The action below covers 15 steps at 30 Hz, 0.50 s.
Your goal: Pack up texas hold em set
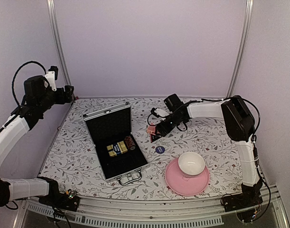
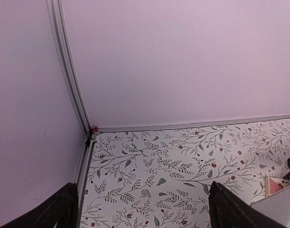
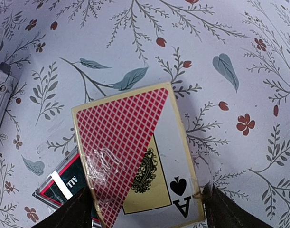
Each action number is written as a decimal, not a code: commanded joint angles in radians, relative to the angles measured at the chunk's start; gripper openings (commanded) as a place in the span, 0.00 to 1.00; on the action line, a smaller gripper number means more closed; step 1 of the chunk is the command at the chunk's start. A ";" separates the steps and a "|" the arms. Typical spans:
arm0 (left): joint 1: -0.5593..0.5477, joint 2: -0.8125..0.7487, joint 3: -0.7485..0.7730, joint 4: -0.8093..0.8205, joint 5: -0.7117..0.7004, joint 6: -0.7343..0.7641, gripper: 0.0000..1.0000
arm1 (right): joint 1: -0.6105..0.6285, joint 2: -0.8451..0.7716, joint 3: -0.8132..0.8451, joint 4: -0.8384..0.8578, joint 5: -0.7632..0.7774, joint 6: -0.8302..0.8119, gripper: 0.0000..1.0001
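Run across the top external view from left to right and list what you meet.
In order: left gripper → silver briefcase, lid open → red card box → pink plate carrying the white bowl.

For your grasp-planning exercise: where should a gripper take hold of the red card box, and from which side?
Across its two long edges, near the ace end, from above: the red card box lies broad face up, so those thin parallel sides suit a pinch.

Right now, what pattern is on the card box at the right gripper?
Card box: red diamond lattice with black spade ace, best in right wrist view.
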 commanded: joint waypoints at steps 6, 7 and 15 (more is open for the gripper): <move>0.010 -0.012 -0.017 0.020 0.004 0.004 0.95 | -0.011 0.031 0.036 -0.021 0.065 0.026 0.76; 0.010 -0.012 -0.018 0.021 0.004 0.004 0.95 | -0.013 0.032 0.036 -0.022 0.069 0.031 0.75; 0.010 -0.015 -0.021 0.020 0.009 0.001 0.95 | -0.024 0.044 0.031 -0.030 0.110 0.057 0.71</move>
